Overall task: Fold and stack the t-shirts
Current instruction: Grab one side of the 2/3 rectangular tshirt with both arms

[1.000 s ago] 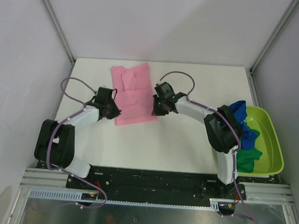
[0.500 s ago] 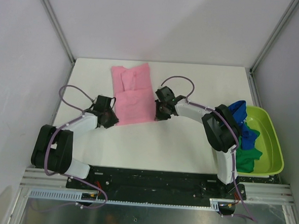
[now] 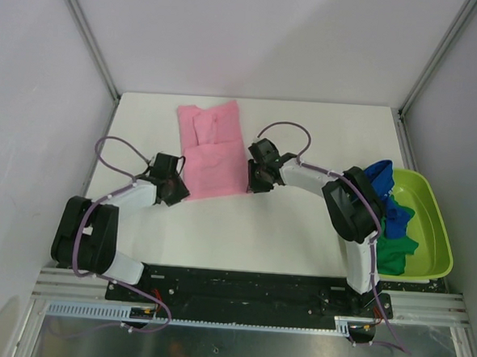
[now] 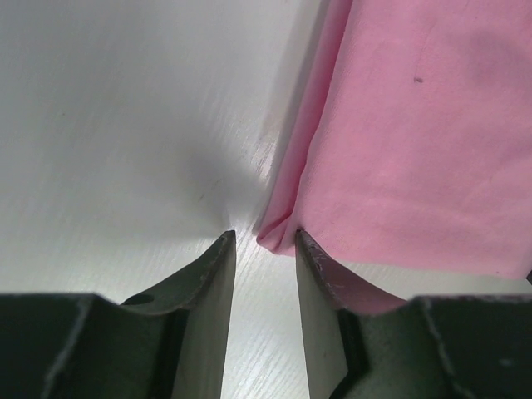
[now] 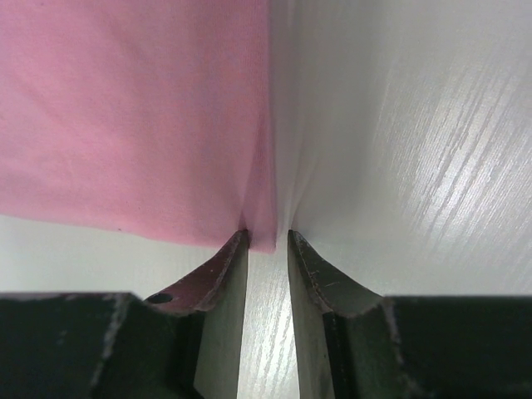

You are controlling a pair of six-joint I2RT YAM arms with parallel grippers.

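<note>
We see a light pink soft fabric t-shirt (image 3: 213,149) lying flat on the white counter (image 3: 322,143), at about 11 o'clock from the counter's middle. It is folded into a long rectangle that runs from 12 to 6 o'clock, and a smaller flap lies doubled over its near half.

The left pincer (image 3: 177,189) sits low at the shirt's 7 o'clock corner. In the left wrist view its two fingers stand apart with bare counter (image 4: 125,125) showing between them. The folded pink corner (image 4: 416,141) lies just at the mouth of the left pincer (image 4: 264,237), against the right-hand finger and not pinched, so this pincer is open.

The right pincer (image 3: 253,185) sits at the shirt's 5 o'clock corner. From its own wrist camera we see a narrower gap in the right pincer (image 5: 266,237). The tip of the pink cloth (image 5: 125,108) reaches just between the fingertips and touches the left-hand one, and white counter (image 5: 399,125) is visible down the slot. This pincer is open too, and it is not clamped on the fabric.

At 3 to 4 o'clock, by the counter's right edge, stands a lime-green plastic tub (image 3: 441,239). It holds a crumpled royal blue t-shirt (image 3: 396,216) and, nearer to us, a dark green t-shirt (image 3: 396,253). The right arm's elbow partly covers them.
</note>
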